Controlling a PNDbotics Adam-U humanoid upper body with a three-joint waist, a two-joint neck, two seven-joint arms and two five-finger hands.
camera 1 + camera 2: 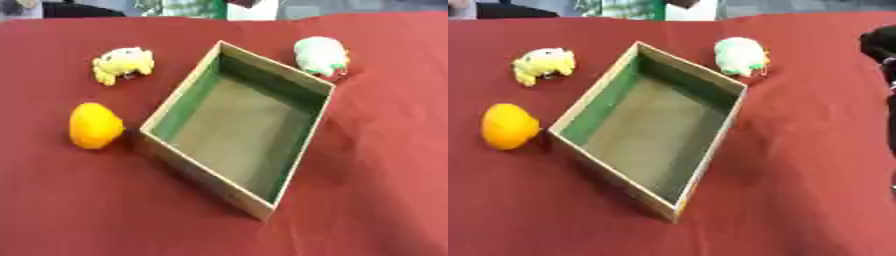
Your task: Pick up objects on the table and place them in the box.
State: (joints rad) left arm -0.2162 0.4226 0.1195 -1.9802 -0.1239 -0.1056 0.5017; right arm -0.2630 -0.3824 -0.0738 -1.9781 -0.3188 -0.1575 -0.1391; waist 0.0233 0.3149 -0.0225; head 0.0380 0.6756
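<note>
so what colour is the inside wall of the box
Green, over a plain brown floor; the box shows it best in the left eye view.

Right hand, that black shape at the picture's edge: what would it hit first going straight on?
Probably the pale green toy, then the box, if the right hand heads left across the table; too little shows to be sure of its aim.

The box (pixel 234 129) sat askew at the middle of the counter (pixel 376 200), with nothing visible inside it. A round fruit (pixel 95 125) lay at its nine o'clock, just beside its left corner, and a small plush toy (pixel 123 63) lay at its ten o'clock, apart from the wall. Another plush toy (pixel 320 56) lay at its one o'clock, near the far right corner.
</note>
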